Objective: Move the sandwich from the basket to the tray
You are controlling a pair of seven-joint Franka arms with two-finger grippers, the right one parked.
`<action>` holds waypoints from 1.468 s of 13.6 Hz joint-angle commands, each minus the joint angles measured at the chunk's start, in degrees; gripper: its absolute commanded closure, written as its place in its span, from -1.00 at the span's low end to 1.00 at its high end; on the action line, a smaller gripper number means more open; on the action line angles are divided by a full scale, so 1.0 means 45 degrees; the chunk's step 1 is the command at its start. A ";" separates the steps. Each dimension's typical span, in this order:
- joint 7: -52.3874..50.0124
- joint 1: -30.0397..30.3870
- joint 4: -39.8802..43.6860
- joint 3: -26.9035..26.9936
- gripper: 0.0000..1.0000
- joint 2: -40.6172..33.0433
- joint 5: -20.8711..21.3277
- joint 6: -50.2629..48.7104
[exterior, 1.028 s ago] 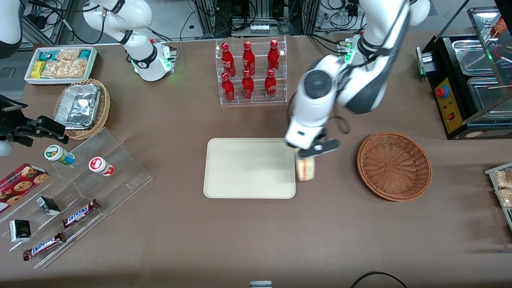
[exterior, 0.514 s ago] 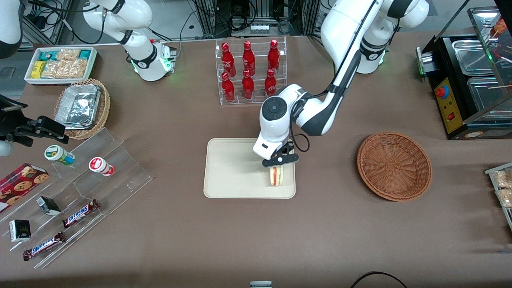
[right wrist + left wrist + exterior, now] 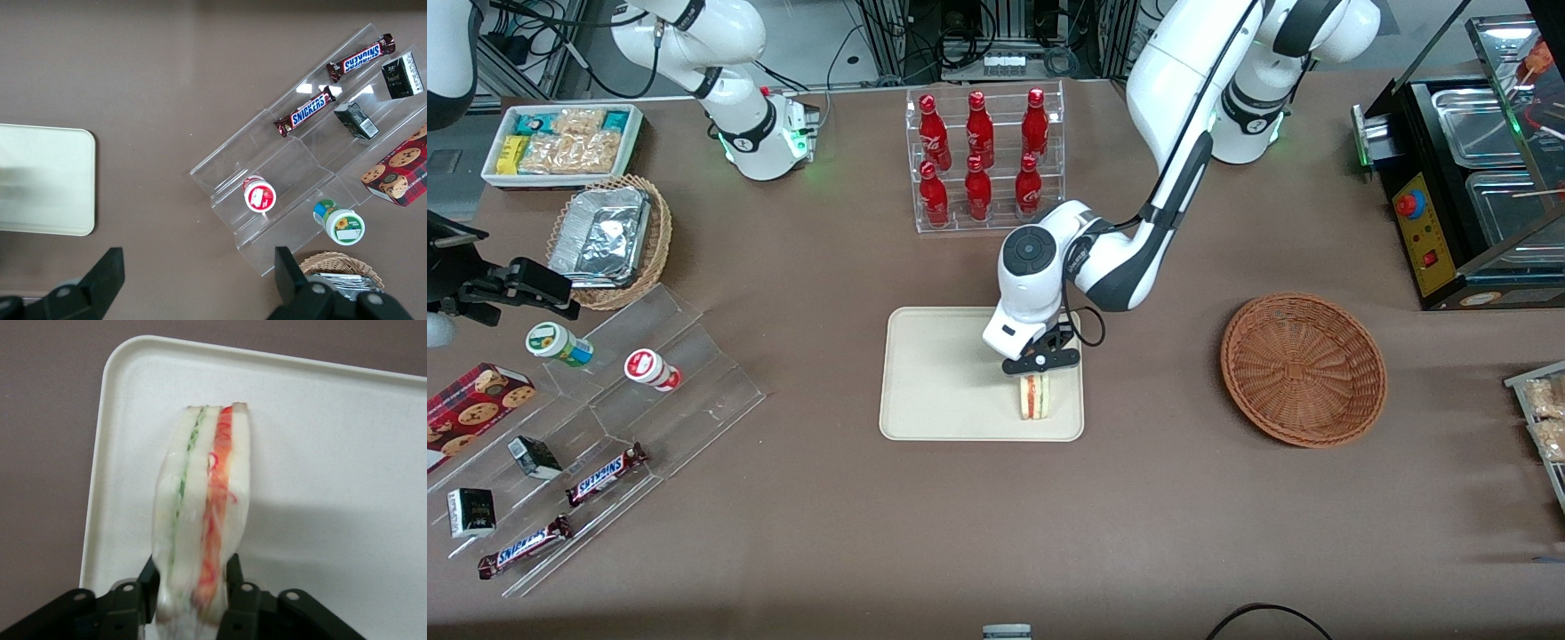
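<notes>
My left gripper (image 3: 1040, 363) (image 3: 192, 583) is opening around the sandwich (image 3: 1035, 396) (image 3: 203, 507), a pale wedge with green and red-orange filling lines along its cut edge. The wedge rests upright on the cream tray (image 3: 943, 373) (image 3: 333, 453), near the tray's end toward the basket and close to its front rim. The black fingers (image 3: 235, 577) are parting beside both bread faces. The reddish-brown wicker basket (image 3: 1303, 369) stands empty on the table beside the tray, toward the working arm's end.
An acrylic rack of red bottles (image 3: 983, 160) stands farther from the camera than the tray. A clear stepped stand with snack bars and cups (image 3: 596, 427) lies toward the parked arm's end, with a foil-filled tan basket (image 3: 609, 240) and a white snack bin (image 3: 560, 142).
The gripper carried the sandwich from the tray's edge near the basket onto the tray, moving inward and much lower. Its hold on the sandwich is now loosening.
</notes>
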 commanded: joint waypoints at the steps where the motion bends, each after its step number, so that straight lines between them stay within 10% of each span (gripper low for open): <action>1: -0.0335 -0.0167 0.0260 0.0208 -1.00 -0.0182 0.0301 -0.0228; 13: -0.0278 0.2213 0.0260 0.0326 -1.00 -0.5866 0.0281 -0.6574; 20: 0.4306 0.5297 0.0260 0.0326 -1.00 -0.8522 -0.0012 -0.9445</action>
